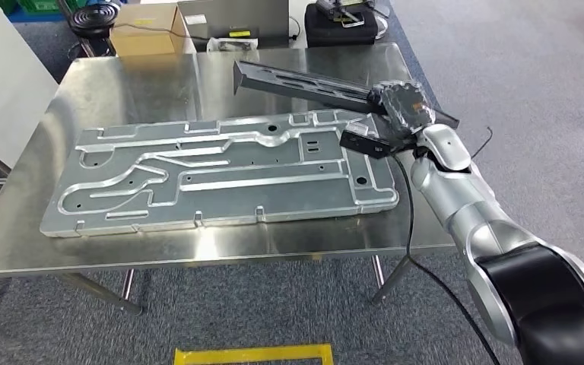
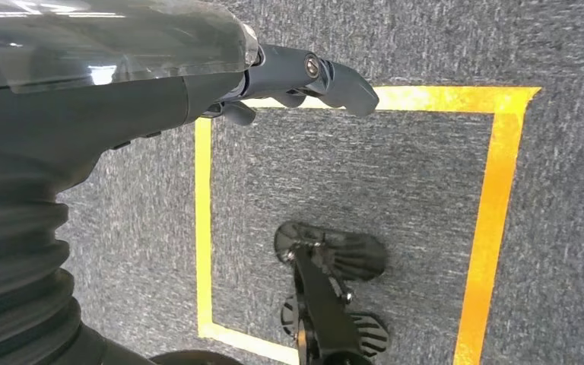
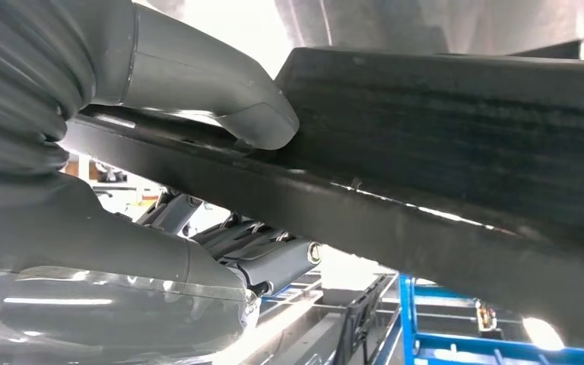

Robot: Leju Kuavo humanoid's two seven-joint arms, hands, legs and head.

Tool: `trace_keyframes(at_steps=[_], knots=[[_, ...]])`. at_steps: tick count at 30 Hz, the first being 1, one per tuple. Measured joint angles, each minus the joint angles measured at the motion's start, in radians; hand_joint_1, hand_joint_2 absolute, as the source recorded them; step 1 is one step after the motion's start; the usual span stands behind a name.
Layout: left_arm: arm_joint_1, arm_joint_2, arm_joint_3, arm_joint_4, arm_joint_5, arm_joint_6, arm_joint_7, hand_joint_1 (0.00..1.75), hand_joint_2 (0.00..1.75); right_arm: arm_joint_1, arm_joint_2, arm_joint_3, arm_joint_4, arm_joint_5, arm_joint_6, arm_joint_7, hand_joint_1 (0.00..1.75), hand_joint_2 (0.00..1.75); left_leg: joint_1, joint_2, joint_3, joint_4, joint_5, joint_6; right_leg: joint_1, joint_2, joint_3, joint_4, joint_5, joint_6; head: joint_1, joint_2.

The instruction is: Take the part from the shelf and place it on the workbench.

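Observation:
A long black metal rail, the part (image 1: pixel 304 84), hangs above the far right of the steel workbench (image 1: pixel 122 84), running from the table's middle back out past its right edge. My right hand (image 1: pixel 399 106) grips it near its right end. In the right wrist view the thumb (image 3: pixel 220 91) presses on one side of the part (image 3: pixel 456 129) and the fingers (image 3: pixel 258 255) wrap the other side. My left hand (image 2: pixel 296 80) hangs over the floor, fingers loosely extended, holding nothing.
A large machined aluminium plate (image 1: pixel 220 171) lies on the workbench. Behind it stand a cardboard box (image 1: pixel 146 30), a laptop (image 1: pixel 232 19) and a black case (image 1: pixel 342 23). Yellow floor tape (image 2: pixel 494 198) marks a square on the grey carpet beneath me.

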Motion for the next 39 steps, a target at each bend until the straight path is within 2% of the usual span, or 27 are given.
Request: trace_keyframes(at_steps=[2,3,4,5,7,8,9,11,14,17,18,20,21,22,23,24,25,26,28,30,32,34,35,36,37,39], knots=[[0.001,0.000,0.000,0.000,0.000,0.000,0.000,0.00,1.75,-0.006,0.008,0.007,0.012,0.018,0.010,0.003,1.75,1.75,0.000,0.003,-0.064,0.132,-0.054,-0.004,0.003,0.000,0.005,0.000,-0.004,-0.008,0.000,0.000],[0.002,0.000,0.000,0.000,0.000,0.000,0.001,0.00,1.75,-0.009,0.017,0.015,0.019,0.042,0.026,0.010,1.75,1.75,0.000,0.004,-0.093,0.186,-0.068,-0.006,0.005,0.001,0.008,0.000,-0.006,-0.010,0.000,0.000],[0.002,0.000,0.000,0.000,0.000,0.000,0.002,0.00,1.75,-0.013,0.030,0.027,0.028,0.076,0.050,0.023,1.75,1.75,0.000,0.004,-0.109,0.210,-0.064,-0.006,0.007,0.003,0.011,0.001,-0.008,-0.012,0.000,0.000],[0.003,0.000,0.000,0.000,0.000,0.000,0.002,0.00,1.75,-0.017,0.051,0.046,0.038,0.115,0.080,0.037,1.75,1.75,0.000,0.005,-0.107,0.194,-0.041,-0.006,0.008,0.007,0.014,0.001,-0.010,-0.013,0.000,0.000],[0.000,0.000,0.000,0.000,-0.001,0.000,0.003,0.00,1.75,-0.022,0.100,0.089,0.057,0.172,0.136,0.058,1.75,1.75,0.000,0.006,-0.054,0.067,0.037,0.000,0.008,0.016,0.021,0.003,-0.015,-0.011,0.000,0.000],[-0.004,0.000,0.000,0.000,-0.003,-0.001,0.003,0.00,1.75,-0.023,0.125,0.110,0.066,0.188,0.159,0.060,1.75,1.75,-0.002,0.006,-0.024,0.001,0.063,0.005,0.010,0.020,0.023,0.005,-0.018,-0.008,0.000,0.000],[-0.007,0.000,-0.001,0.000,-0.005,-0.003,0.002,0.00,1.75,-0.021,0.146,0.127,0.075,0.194,0.175,0.059,1.75,1.75,-0.004,0.007,-0.003,-0.045,0.077,0.009,0.012,0.021,0.023,0.006,-0.020,-0.004,0.000,0.000],[-0.010,-0.001,-0.002,0.000,-0.014,-0.007,-0.002,0.00,1.75,-0.012,0.181,0.152,0.093,0.200,0.197,0.057,1.75,1.75,-0.008,0.006,0.010,-0.074,0.075,0.016,0.015,0.020,0.022,0.005,-0.021,0.005,0.000,0.000],[-0.008,-0.002,-0.006,0.001,-0.026,-0.011,-0.006,0.00,1.75,0.008,0.210,0.171,0.111,0.204,0.207,0.056,1.75,1.75,0.000,0.004,0.012,-0.084,0.080,0.028,0.018,0.016,0.024,0.003,-0.025,0.016,0.000,0.000],[-0.008,-0.003,-0.006,0.001,-0.029,-0.012,-0.006,0.00,1.75,0.011,0.214,0.174,0.113,0.205,0.207,0.056,1.75,1.75,0.004,0.004,0.014,-0.088,0.082,0.031,0.017,0.015,0.024,0.006,-0.029,0.018,0.000,0.000],[-0.008,-0.004,-0.007,0.002,-0.030,-0.012,-0.007,0.00,1.75,0.014,0.217,0.176,0.116,0.206,0.207,0.055,1.75,1.75,0.004,0.004,0.015,-0.088,0.082,0.033,0.017,0.015,0.016,0.023,-0.040,0.019,0.000,0.000],[-0.008,-0.004,-0.012,0.003,-0.036,-0.012,-0.013,0.00,1.75,0.032,0.235,0.183,0.132,0.208,0.200,0.049,1.75,1.75,0.003,0.003,0.017,-0.089,0.081,0.038,0.014,0.011,-0.058,0.166,-0.097,0.026,0.000,0.000],[-0.007,-0.005,-0.016,0.003,-0.039,-0.012,-0.017,0.00,1.75,0.041,0.246,0.189,0.141,0.211,0.197,0.045,1.75,1.75,0.003,0.003,0.019,-0.089,0.080,0.040,0.013,0.009,-0.088,0.217,-0.109,0.028,0.000,0.000],[-0.006,-0.006,-0.020,0.004,-0.041,-0.012,-0.022,0.00,1.75,0.049,0.256,0.193,0.147,0.214,0.195,0.040,1.75,1.75,0.003,0.003,0.022,-0.089,0.078,0.039,0.012,0.008,-0.097,0.226,-0.097,0.027,0.000,0.000],[-0.006,-0.006,-0.023,0.005,-0.041,-0.011,-0.027,0.00,1.75,0.051,0.263,0.197,0.150,0.216,0.196,0.036,1.75,1.75,0.003,0.003,0.025,-0.088,0.076,0.036,0.013,0.007,-0.066,0.158,-0.055,0.023,0.000,0.000],[-0.007,-0.007,-0.025,0.005,-0.043,-0.011,-0.030,0.00,1.75,0.050,0.271,0.199,0.152,0.218,0.197,0.031,1.75,1.75,0.002,0.003,0.027,-0.086,0.073,0.032,0.015,0.006,-0.030,0.086,-0.025,0.018,0.000,0.000],[-0.007,-0.008,-0.027,0.006,-0.044,-0.011,-0.033,0.00,1.75,0.051,0.280,0.200,0.153,0.219,0.197,0.027,1.75,1.75,0.000,0.004,0.029,-0.086,0.070,0.028,0.017,0.006,-0.004,0.033,-0.006,0.013,0.000,0.000],[-0.008,-0.008,-0.028,0.006,-0.046,-0.011,-0.034,0.00,1.75,0.052,0.288,0.200,0.154,0.219,0.198,0.023,1.75,1.75,-0.001,0.004,0.029,-0.085,0.069,0.024,0.020,0.006,0.009,0.005,0.000,0.009,0.000,0.000],[-0.008,-0.009,-0.030,0.006,-0.050,-0.011,-0.035,0.00,1.75,0.056,0.304,0.201,0.156,0.219,0.196,0.020,1.75,1.75,-0.001,0.004,0.032,-0.088,0.069,0.013,0.023,0.007,0.012,-0.003,-0.001,0.001,0.000,0.000],[-0.007,-0.010,-0.031,0.006,-0.052,-0.011,-0.036,0.00,1.75,0.057,0.317,0.201,0.157,0.219,0.195,0.019,1.75,1.75,0.001,0.005,0.029,-0.077,0.058,0.002,0.019,0.005,0.018,-0.012,0.003,-0.010,0.000,0.000],[-0.007,-0.011,-0.031,0.006,-0.053,-0.011,-0.036,0.00,1.75,0.060,0.329,0.201,0.159,0.217,0.199,0.018,1.75,1.75,0.003,0.006,-0.004,0.003,0.009,-0.006,0.016,0.003,0.023,-0.019,0.006,-0.019,0.000,0.000],[-0.006,-0.011,-0.031,0.006,-0.053,-0.010,-0.038,0.00,1.75,0.068,0.335,0.201,0.162,0.213,0.203,0.017,0.87,0.87,0.005,0.007,-0.065,0.137,-0.053,-0.014,0.017,0.002,0.024,-0.019,0.006,-0.022,0.000,0.000],[-0.005,-0.011,-0.031,0.006,-0.053,-0.010,-0.041,0.00,1.75,0.072,0.337,0.201,0.163,0.210,0.204,0.018,0.44,0.44,0.005,0.007,-0.086,0.182,-0.065,-0.016,0.018,0.003,0.024,-0.019,0.005,-0.022,0.000,0.000],[-0.004,-0.012,-0.031,0.006,-0.053,-0.010,-0.046,0.00,1.75,0.077,0.338,0.201,0.164,0.207,0.204,0.018,0.00,0.00,0.006,0.007,-0.090,0.191,-0.057,-0.018,0.018,0.003,0.025,-0.018,0.005,-0.022,0.000,0.000],[-0.003,-0.012,-0.031,0.006,-0.052,-0.010,-0.050,0.00,1.75,0.080,0.339,0.201,0.165,0.204,0.204,0.019,0.00,0.00,0.007,0.007,-0.074,0.157,-0.031,-0.018,0.017,0.005,0.025,-0.017,0.004,-0.022,0.000,0.000],[-0.004,-0.012,-0.031,0.006,-0.051,-0.010,-0.060,0.00,0.87,0.084,0.341,0.201,0.166,0.199,0.200,0.023,0.00,0.00,0.007,0.008,-0.005,0.018,0.032,-0.014,0.017,0.007,0.027,-0.012,0.001,-0.017,0.000,0.000]])
